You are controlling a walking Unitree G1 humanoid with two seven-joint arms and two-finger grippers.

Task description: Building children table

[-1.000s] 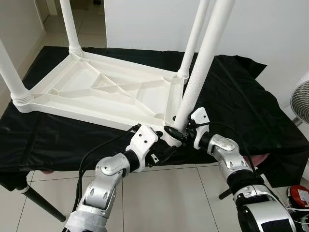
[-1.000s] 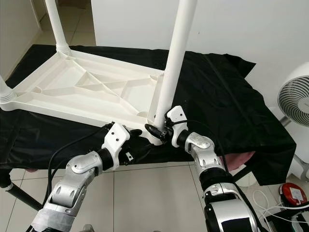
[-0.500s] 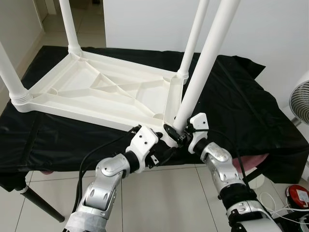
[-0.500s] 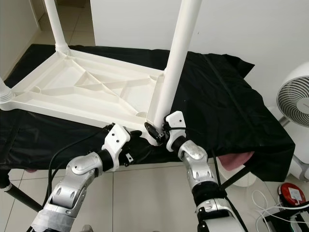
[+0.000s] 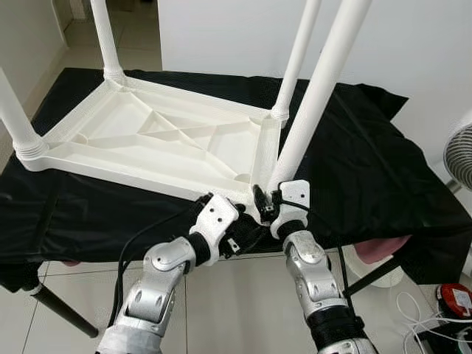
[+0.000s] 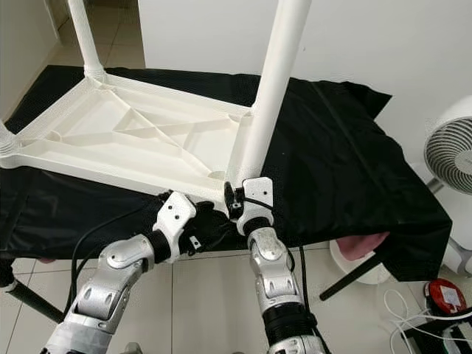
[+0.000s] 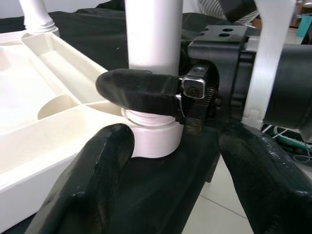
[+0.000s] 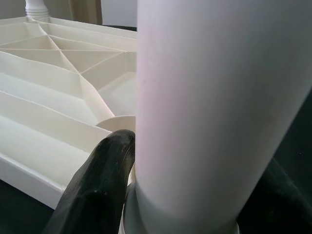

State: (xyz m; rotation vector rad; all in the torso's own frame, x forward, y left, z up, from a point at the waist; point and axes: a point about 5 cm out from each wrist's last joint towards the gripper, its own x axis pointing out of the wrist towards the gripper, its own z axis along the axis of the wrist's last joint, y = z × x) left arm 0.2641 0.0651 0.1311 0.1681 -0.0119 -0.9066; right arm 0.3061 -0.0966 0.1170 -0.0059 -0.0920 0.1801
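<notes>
Item: white plastic tabletop (image 5: 147,140), inverted on a black cloth (image 5: 354,162) over a work table. Three legs stand in its corners: at 9 o'clock (image 5: 13,110), 11 o'clock (image 5: 103,37) and 1 o'clock (image 5: 299,51).

Item: fourth leg (image 5: 317,88), at the near corner, 5 o'clock of the tabletop. Its foot sits in the corner socket (image 7: 153,139); the pole stands upright, in line with the other legs.

Right gripper (image 5: 267,206): fingers clasped around the leg's base, just above the socket.

Left gripper (image 5: 247,234): fingers spread wide, empty, flanking the socket from the near edge and not gripping it.

Hazards, judged:
- Leg may bind or jump out if pushed or turned off-axis.
- Tabletop, unclamped on slick cloth, may slide toward 11 o'clock under the push.
- Grip set low on a long pole gives poor leverage; the top may swing.
- Cables (image 5: 140,236) near the wrists may snag.
</notes>
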